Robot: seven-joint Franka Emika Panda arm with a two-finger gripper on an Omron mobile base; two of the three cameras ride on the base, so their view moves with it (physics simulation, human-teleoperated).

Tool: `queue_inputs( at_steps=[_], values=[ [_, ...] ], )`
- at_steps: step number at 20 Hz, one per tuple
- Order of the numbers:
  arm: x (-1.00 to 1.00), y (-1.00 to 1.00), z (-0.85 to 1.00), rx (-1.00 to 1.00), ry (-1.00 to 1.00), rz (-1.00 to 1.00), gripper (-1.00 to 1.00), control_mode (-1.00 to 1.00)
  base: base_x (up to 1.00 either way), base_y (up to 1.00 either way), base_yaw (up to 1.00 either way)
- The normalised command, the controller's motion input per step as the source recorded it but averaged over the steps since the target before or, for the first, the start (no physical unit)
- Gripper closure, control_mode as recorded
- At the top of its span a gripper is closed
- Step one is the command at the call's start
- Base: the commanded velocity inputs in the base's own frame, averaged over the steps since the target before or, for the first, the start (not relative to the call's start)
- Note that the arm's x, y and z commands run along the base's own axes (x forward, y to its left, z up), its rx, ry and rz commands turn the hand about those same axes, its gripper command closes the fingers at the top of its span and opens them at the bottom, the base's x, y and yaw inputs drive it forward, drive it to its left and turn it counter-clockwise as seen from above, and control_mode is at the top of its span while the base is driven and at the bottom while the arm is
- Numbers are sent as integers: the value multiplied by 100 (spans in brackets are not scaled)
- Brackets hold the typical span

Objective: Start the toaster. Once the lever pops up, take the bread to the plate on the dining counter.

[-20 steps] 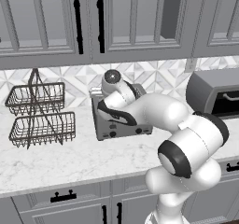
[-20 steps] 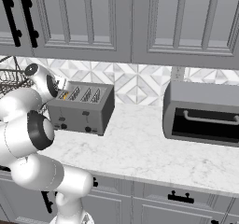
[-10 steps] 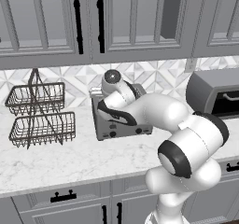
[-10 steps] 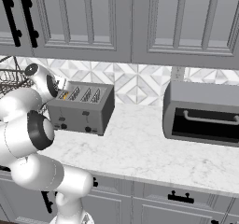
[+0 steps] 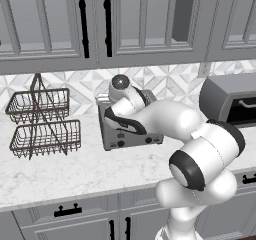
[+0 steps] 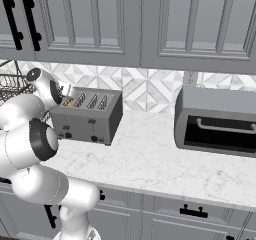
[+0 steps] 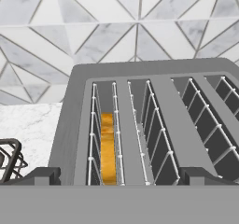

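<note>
The arm reaches forward over the worktop (image 5: 60, 171), wrist bent down above the front of the toaster (image 6: 89, 115). The gripper (image 7: 119, 181) hangs just over the toaster's front edge, its jaws spread wide and holding nothing. The toaster stands near the worktop's back edge, against the tiled wall. The bread (image 7: 108, 148) sits upright, sunk in the leftmost slot seen from the hand, just below and ahead of the fingertips (image 7: 44, 175). A two-tier wire basket (image 5: 42, 124) stands near the toaster's side.
</note>
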Motion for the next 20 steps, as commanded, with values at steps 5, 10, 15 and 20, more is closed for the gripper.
queue_inputs(
  at_steps=[5, 10, 15, 20],
  values=[
    [0, 0, 0, 0, 0, 0, -100, -100, 0, 0, 0],
    [0, 0, 0, 0, 0, 0, -100, -100, 0, 0, 0],
    [0, 0, 0, 0, 0, 0, -100, -100, 0, 0, 0],
    [0, 0, 0, 0, 0, 0, -100, -100, 0, 0, 0]
  ],
)
